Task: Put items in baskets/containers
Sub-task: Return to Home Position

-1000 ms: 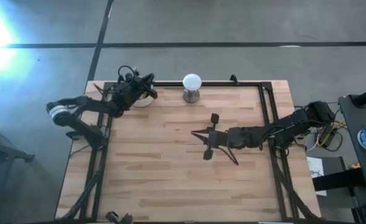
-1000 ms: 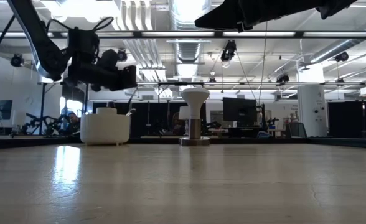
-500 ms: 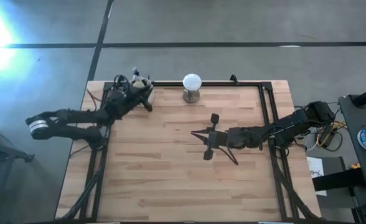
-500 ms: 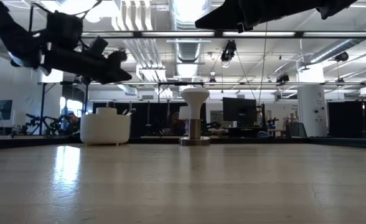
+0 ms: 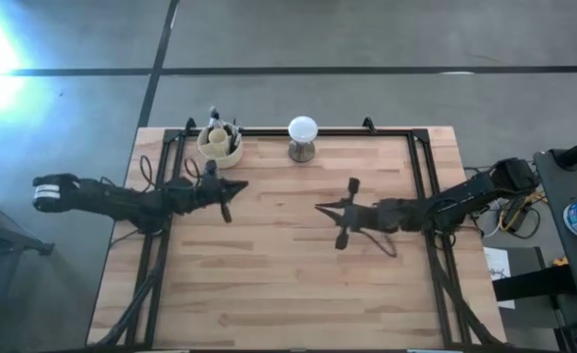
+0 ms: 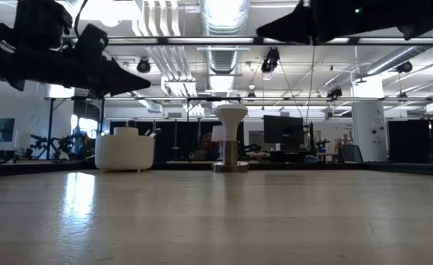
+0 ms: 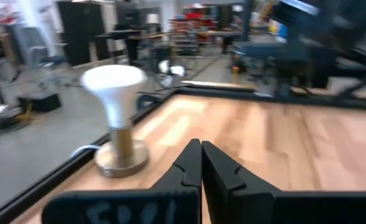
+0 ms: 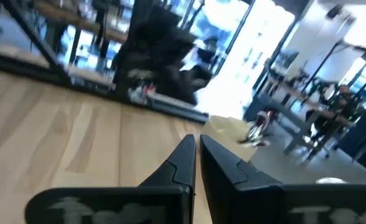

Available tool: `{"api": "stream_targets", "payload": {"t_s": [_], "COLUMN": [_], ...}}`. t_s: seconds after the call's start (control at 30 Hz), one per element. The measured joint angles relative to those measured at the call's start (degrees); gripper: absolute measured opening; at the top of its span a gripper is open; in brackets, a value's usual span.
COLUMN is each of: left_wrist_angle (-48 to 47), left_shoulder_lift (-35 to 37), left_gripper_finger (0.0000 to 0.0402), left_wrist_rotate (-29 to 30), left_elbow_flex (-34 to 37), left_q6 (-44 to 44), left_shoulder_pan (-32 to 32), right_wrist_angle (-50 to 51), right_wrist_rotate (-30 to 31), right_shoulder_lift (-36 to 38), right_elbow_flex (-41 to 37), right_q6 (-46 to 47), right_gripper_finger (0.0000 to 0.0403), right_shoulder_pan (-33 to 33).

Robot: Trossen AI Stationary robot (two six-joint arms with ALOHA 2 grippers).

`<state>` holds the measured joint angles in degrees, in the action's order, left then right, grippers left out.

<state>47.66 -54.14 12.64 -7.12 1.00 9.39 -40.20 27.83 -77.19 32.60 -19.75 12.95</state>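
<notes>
Left claw [image 5: 237, 184], pressed together, is back off the cup [image 5: 220, 144]; I retract level, right claw [image 5: 324, 207] likewise closed.

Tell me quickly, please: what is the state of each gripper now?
Left dark two-finger gripper: shut, holding nothing.
Right dark two-finger gripper: shut, holding nothing.

Robotics lab — exposed ceiling ducts [image 6: 224, 55], monitor [image 6: 283, 131]

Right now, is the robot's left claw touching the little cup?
No, the left gripper hangs over the table, clearly apart from the cup.
</notes>
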Motion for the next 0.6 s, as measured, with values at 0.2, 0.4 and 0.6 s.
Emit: {"api": "stream_targets", "payload": {"t_s": [0.2, 0.4, 0.6], "left_wrist_angle": [-0.91, -4.4, -6.21], "left_shoulder_lift": [1.17, 3.12, 6.62], "left_gripper_finger": [0.0001, 0.0, 0.0], "left_wrist_rotate": [-0.5, -5.74, -6.25], "left_elbow_flex": [0.9, 0.94, 2.85], "left_q6": [3.0, 3.03, 2.74], "left_shoulder_pan": [-4.68, -5.99, -6.12], "right_wrist_angle": [-4.17, -4.07, -3.14], "right_wrist_rotate": [-2.67, -2.93, -2.84], "right_shoulder_lift": [11.78, 26.03, 38.97], "right_elbow_flex": [-10.41, -19.4, -25.83], "right_q6": [-0.44, -0.37, -0.45], "right_gripper_finger": [0.0018, 0.0018, 0.0017], "right_shoulder_pan": [0.0, 0.0, 0.0]}}
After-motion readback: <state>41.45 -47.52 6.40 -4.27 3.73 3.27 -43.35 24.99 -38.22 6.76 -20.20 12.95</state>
